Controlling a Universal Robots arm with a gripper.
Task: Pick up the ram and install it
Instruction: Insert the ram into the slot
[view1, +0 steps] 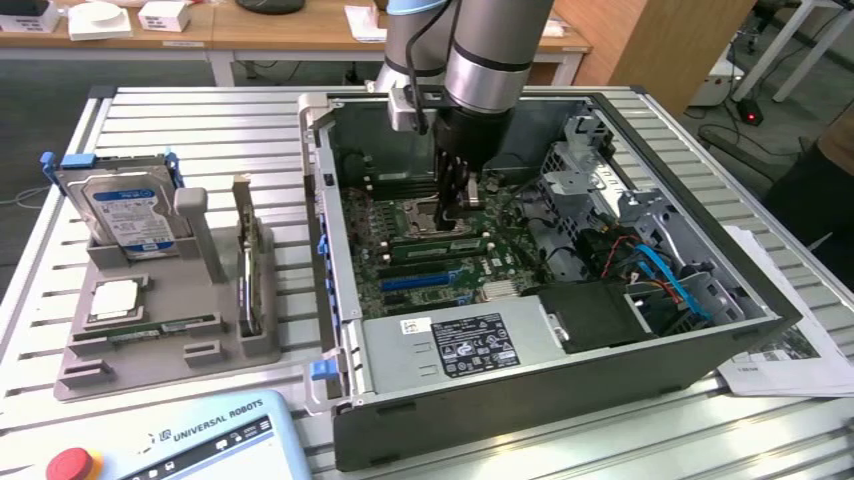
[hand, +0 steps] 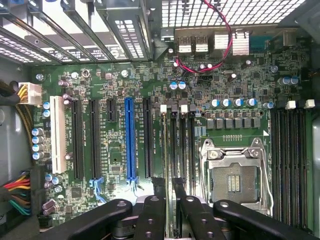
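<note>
The gripper (view1: 463, 195) is down inside the open computer case (view1: 322, 200), which stands on the slatted tabletop (view1: 200, 130) toward the exterior view's right edge. In the wrist view its fingers (hand: 150, 215) are drawn close and pinch a thin green strip. I take this to be the ram (hand: 169, 190), held edge-on.

The relation that matters is alignment. The ram's long axis runs parallel to the black memory slots (hand: 182, 150) on the motherboard (view1: 400, 270). Those slots lie straight ahead of the fingertips, just beside the empty processor socket (hand: 235, 175). The strip seems to sit over the first slot of that bank, but I cannot tell whether it touches the slot. A long blue expansion slot (hand: 130, 140) lies parallel, on the far side of the gripper from the socket.

Toward the tabletop's left edge in the exterior view, a grey tray (view1: 254, 345) carries a hard drive (view1: 127, 215) standing upright. Its blue-and-white label is too small to read.

At the near edge a teach pendant (view1: 200, 440) reads "UNIVERSAL ROBOTS". The power supply (view1: 461, 345) in the case has a white label I cannot read.
</note>
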